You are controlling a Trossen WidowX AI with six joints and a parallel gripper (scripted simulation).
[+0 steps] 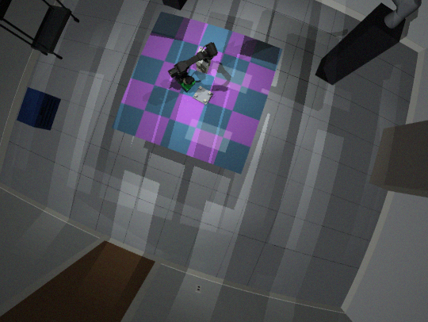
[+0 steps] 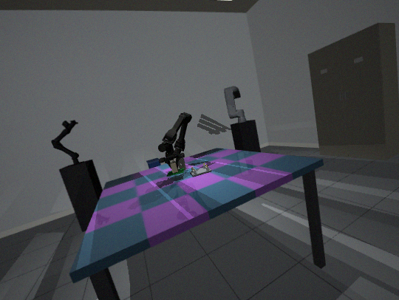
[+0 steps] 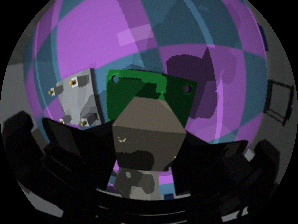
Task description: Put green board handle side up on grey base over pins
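The fingers grip the green board's (image 1: 188,86) (image 2: 176,173) (image 3: 122,97) handle; a tilted lift could make the holes (image 3: 187,88) miss the pins (image 3: 73,82).

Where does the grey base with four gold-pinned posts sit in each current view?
Top: the grey four-post base is above centre, just left of mid-width.
Exterior: at mid-width, a little below mid-height.
Wrist: left side, around mid-height.
Shared landmark: the flat green board, beside the base in all three.

dim room | streaked floor light | hard table shadows | wrist edges curved, black
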